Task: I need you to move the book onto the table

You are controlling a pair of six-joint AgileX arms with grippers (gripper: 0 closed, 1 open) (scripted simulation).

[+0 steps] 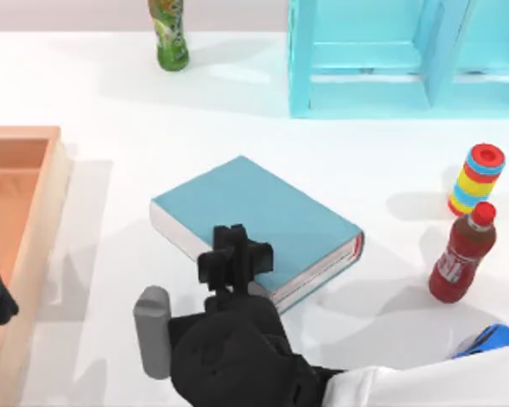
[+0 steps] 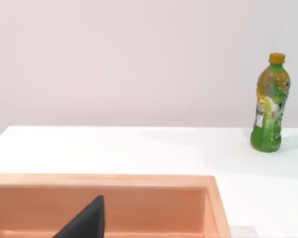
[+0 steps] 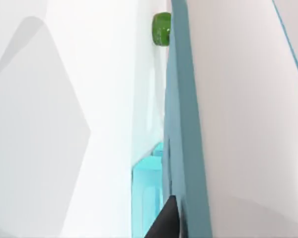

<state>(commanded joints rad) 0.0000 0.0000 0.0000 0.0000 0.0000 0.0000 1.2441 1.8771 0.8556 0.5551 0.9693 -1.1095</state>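
The broad white surface [image 1: 110, 102] carries everything, and the large teal-blue hardcover book with white page edges and red trim [image 1: 263, 216] is held in the air above it at the middle of the top view, so the task is not yet done. The right arm's tool [image 1: 235, 254] sits at the book's lower edge and still grips it. To finish well, I judge it should set the book down, release gently and lift straight up, clear of the cover, without dragging the book. The left arm's tool [image 2: 84, 223] is parked over the wooden tray at the left edge. Counted by size: one turquoise shelf unit [image 1: 390, 59], one light wooden tray [image 1: 21, 220], one book, two bottles, red [image 1: 462, 254] and green [image 1: 170, 34], and one stack of coloured rings [image 1: 475, 178].
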